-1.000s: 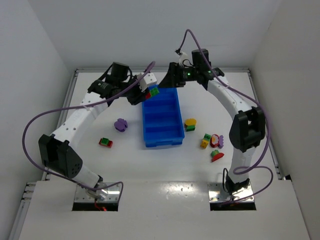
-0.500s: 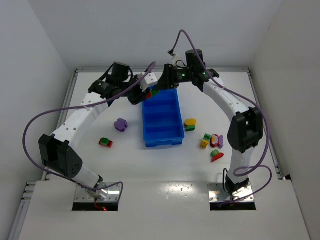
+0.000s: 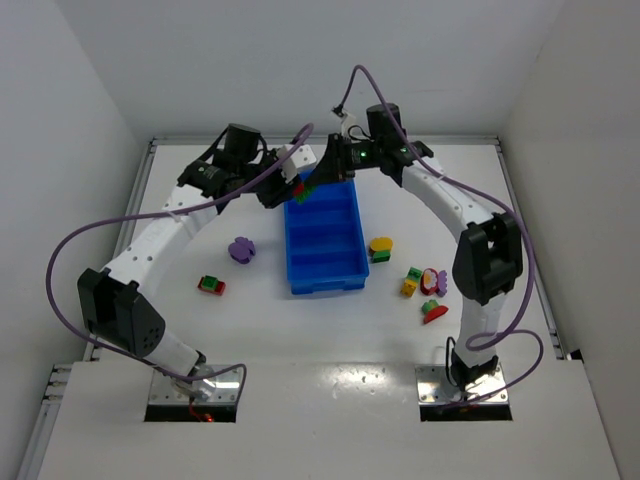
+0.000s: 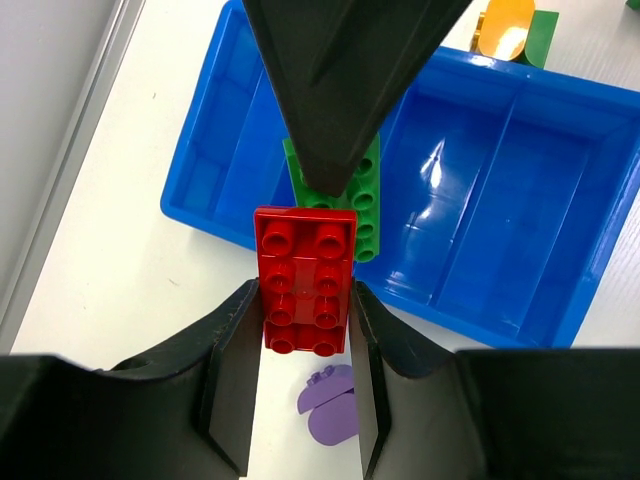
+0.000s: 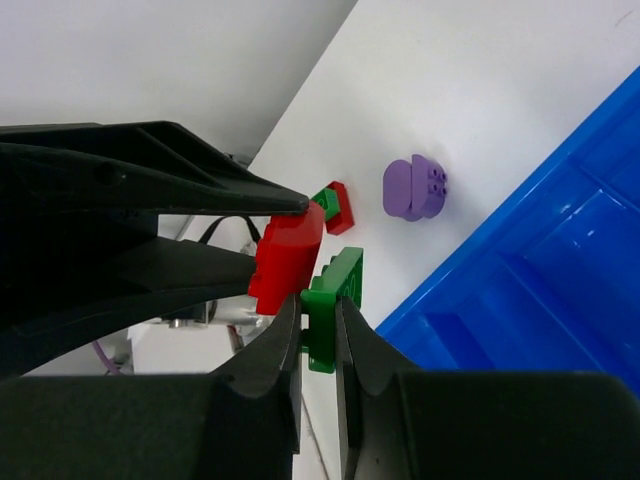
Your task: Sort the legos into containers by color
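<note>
Legos sit on both sides of the scene. On the table at the left are a small red-and-green piece [image 3: 211, 285] and a purple piece [image 3: 240, 248], both well apart from either arm. Further in, above the far left corner of the blue tray [image 3: 322, 262], the left jaws are clamped on a red brick [image 4: 305, 280]. Its long axis runs straight out along the fingers toward the tray. A green brick [image 4: 366, 205] is joined to its underside and sits offset to one side over the tray's far compartment. The right jaws are closed tight on that green brick [image 5: 335, 290], coming at it from the opposite side, so the seam between the two colours lies directly between the two grips. Separating them looks like a straight pull away from each other, and a twist could pop either brick loose. From above, the pair is only a fleck of red and green [image 3: 305, 186] between the wrists. The left wrist view shows the studs and the overlap but hides the green brick's far end. The right wrist view shows both bricks edge-on, face to face. Right of the tray lie a yellow-and-green piece [image 3: 380, 247] and a mixed cluster [image 3: 425, 290], untouched.
</note>
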Motion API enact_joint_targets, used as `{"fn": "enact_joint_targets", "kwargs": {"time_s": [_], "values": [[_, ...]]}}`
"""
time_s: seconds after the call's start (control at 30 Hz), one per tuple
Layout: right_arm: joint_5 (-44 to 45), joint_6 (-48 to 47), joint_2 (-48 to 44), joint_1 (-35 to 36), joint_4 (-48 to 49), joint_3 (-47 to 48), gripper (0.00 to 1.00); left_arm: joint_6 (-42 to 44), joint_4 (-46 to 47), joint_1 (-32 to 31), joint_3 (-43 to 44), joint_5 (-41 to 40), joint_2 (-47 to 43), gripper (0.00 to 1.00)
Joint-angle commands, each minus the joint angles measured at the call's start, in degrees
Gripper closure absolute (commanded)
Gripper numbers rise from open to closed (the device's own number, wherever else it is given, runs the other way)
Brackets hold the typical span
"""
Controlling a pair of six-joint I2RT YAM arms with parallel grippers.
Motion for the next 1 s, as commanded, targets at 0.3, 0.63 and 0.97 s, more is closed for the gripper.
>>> {"fn": "enact_joint_targets", "kwargs": {"time_s": [0.3,0.63,0.97], "values": [[7.99,-9.24,-1.10,-1.51,-7.07,-1.24,0.99,-1.99,4.41,0.52,1.68,-1.54,-1.60,1.00],[12.40,-18.04,-13.84,-5.38,-11.39,-16.52,0.99,-10.52,9.26,4.74,12.39,-2.52,14.47,1.00],[14.95,-19.79,-19.48,-7.05,-12.45,-19.71,0.99,-15.18,9.26,4.12,24.35,2.22,30.66,0.99]]}}
